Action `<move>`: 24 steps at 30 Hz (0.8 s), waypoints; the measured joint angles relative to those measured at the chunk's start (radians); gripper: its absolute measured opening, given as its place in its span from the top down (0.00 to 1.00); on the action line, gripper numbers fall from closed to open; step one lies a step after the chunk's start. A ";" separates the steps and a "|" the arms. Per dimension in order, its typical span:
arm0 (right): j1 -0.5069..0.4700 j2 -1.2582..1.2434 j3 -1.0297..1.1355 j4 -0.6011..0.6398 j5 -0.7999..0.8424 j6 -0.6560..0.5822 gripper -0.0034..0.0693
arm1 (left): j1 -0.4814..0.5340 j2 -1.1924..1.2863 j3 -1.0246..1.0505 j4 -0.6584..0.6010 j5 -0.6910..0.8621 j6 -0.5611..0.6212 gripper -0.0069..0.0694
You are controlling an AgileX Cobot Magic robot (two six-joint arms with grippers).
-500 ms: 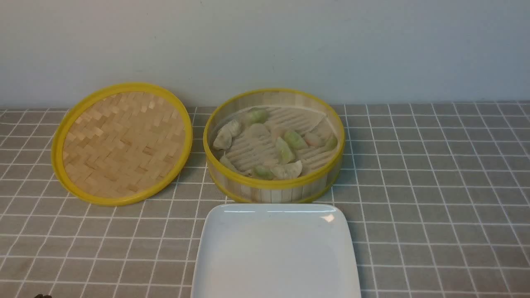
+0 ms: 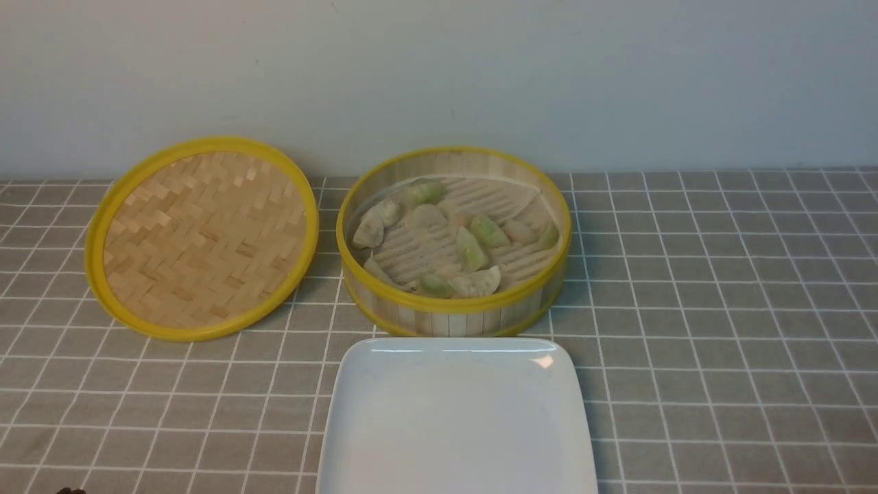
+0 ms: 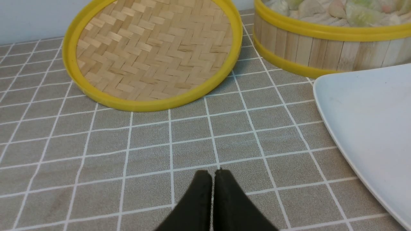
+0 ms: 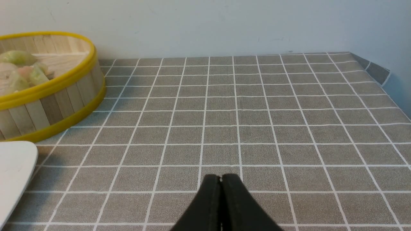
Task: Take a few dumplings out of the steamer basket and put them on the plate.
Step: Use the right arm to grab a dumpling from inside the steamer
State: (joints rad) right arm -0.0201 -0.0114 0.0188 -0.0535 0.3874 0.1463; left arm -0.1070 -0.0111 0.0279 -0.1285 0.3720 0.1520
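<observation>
- You are looking at a job with nothing visibly done yet. The dumplings are all lying inside the steamer basket, scattered over its ribbed floor, and none is sitting on the plate.
- The plate is lying bare just in front of the basket, on the robot's side. Its far edge is coming very close to the basket wall, but I cannot tell whether they are touching.
- The woven bamboo lid is lying off, beside the basket on the robot's left, so nothing is covering the dumplings.
- The left gripper is showing its jaws pressed together on nothing, hanging over the checked tablecloth near the lid and the plate's corner.
- The right gripper is likewise showing jaws together and empty, over bare cloth, well apart from the basket.
- You are facing the whole task: opening a gripper, reaching in, and carrying a few dumplings across.
- Neither arm is showing in the front view. Only a dark speck is peeking in at its bottom left corner, too small to name.
- The frame is cutting off the plate's near edge. The dumplings nearest the front wall are hiding partly behind the rim and the pale ones are blending into the floor, so I am not counting them.
</observation>
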 joint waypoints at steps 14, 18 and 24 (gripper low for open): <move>0.000 0.000 0.000 0.000 0.000 0.000 0.97 | 0.000 0.000 0.000 0.000 0.000 0.000 0.92; 0.000 0.000 0.001 0.027 -0.006 0.007 0.97 | 0.000 0.000 0.000 0.000 0.000 0.000 0.92; 0.000 0.000 0.008 0.327 -0.173 0.118 0.97 | 0.000 0.000 0.000 0.000 0.000 0.000 0.92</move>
State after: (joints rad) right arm -0.0201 -0.0114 0.0273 0.2738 0.2149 0.2639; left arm -0.1070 -0.0111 0.0279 -0.1285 0.3720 0.1520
